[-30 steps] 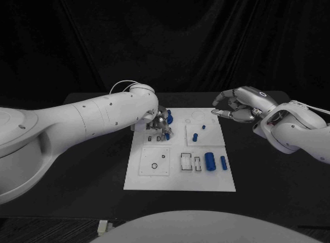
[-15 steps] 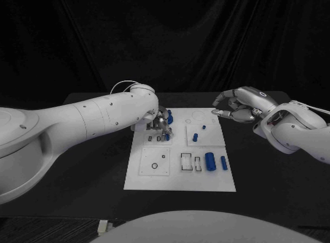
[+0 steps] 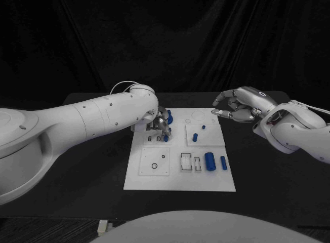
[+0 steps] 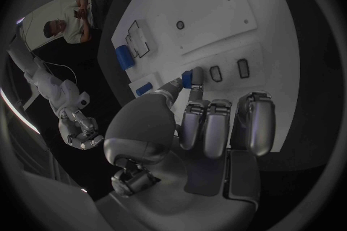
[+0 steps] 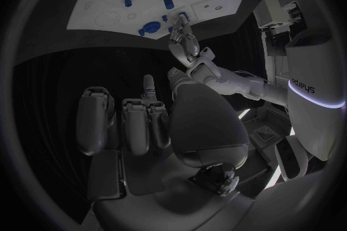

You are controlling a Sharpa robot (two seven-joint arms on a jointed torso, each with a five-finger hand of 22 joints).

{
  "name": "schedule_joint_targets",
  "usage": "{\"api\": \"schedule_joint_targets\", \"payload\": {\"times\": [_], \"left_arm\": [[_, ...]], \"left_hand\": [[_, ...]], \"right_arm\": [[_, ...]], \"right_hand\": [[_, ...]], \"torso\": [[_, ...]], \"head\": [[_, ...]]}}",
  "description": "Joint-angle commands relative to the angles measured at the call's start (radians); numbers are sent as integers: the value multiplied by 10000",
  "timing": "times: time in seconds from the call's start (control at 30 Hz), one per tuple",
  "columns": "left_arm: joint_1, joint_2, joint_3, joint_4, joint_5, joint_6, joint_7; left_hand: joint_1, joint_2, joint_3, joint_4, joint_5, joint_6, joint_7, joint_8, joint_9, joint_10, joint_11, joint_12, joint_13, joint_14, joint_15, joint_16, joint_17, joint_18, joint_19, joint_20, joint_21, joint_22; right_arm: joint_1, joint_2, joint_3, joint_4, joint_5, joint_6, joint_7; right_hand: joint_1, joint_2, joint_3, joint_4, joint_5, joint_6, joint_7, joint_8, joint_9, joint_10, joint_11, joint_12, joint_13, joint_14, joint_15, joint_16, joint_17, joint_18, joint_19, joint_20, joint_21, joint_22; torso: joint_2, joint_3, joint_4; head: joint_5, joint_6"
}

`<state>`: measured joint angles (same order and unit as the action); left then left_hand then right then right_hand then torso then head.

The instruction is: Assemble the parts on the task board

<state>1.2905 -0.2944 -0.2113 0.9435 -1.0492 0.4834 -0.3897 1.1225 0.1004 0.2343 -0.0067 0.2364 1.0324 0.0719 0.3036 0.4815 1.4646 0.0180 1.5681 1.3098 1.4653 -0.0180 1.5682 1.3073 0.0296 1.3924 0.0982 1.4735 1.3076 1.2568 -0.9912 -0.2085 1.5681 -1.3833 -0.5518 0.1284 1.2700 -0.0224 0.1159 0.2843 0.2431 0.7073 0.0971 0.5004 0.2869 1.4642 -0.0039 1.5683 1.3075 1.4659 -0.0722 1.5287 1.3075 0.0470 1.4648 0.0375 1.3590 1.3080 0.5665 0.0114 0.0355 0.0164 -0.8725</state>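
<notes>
The white task board (image 3: 181,179) lies mid-table. My left hand (image 3: 160,125) is low over its far left panel and pinches a small blue part (image 4: 187,79) between thumb and finger, right beside two small dark slots (image 4: 216,73). My right hand (image 3: 234,109) hovers at the board's far right corner, fingers curled in and holding nothing. Loose blue parts lie on the board: a peg (image 3: 195,136) and a smaller one (image 3: 204,127) on the far right panel, a thick cylinder (image 3: 209,163) and a thin one (image 3: 223,162) near the front right.
Another blue piece (image 3: 169,117) sits just behind my left hand. Rectangular cut-outs (image 3: 186,161) and a panel with small round holes (image 3: 155,165) occupy the board's near half. Black table (image 3: 267,172) surrounds the board on all sides.
My left hand has stayed at about the same height over the board with the blue part. The right hand has stayed where it was.
</notes>
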Motion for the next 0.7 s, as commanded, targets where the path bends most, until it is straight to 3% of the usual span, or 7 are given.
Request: {"api": "schedule_joint_targets", "payload": {"times": [0.03,0.7], "left_arm": [[-37,12,2,24,18,151,223],[-39,-248,2,280,18,-332,107]], "left_hand": [[64,-52,201,-187,168,-58,-39,-50,72,1062,-60,26,2610,1055,-43,26,2635,153,7,-79,-68,1634],[-206,-260,1010,-639,897,9,-38,-78,398,1062,-75,26,2610,1055,-58,26,2635,125,151,-89,-36,1744]], "right_arm": [[-20,-1,8,-3,-19,49,-181],[-20,-28,8,-12,-19,48,-190]], "right_hand": [[-57,64,-17,38,-54,44,-6,-17,-17,1066,50,25,2633,907,84,-41,2028,30,198,77,-56,1967],[-55,75,-26,27,-74,57,-1,-20,-30,1066,57,25,2633,896,90,-76,1983,40,178,83,-102,1953]], "torso": [[0,0,-2],[-3,0,3]], "head": [[8,-2],[78,-2]]}}
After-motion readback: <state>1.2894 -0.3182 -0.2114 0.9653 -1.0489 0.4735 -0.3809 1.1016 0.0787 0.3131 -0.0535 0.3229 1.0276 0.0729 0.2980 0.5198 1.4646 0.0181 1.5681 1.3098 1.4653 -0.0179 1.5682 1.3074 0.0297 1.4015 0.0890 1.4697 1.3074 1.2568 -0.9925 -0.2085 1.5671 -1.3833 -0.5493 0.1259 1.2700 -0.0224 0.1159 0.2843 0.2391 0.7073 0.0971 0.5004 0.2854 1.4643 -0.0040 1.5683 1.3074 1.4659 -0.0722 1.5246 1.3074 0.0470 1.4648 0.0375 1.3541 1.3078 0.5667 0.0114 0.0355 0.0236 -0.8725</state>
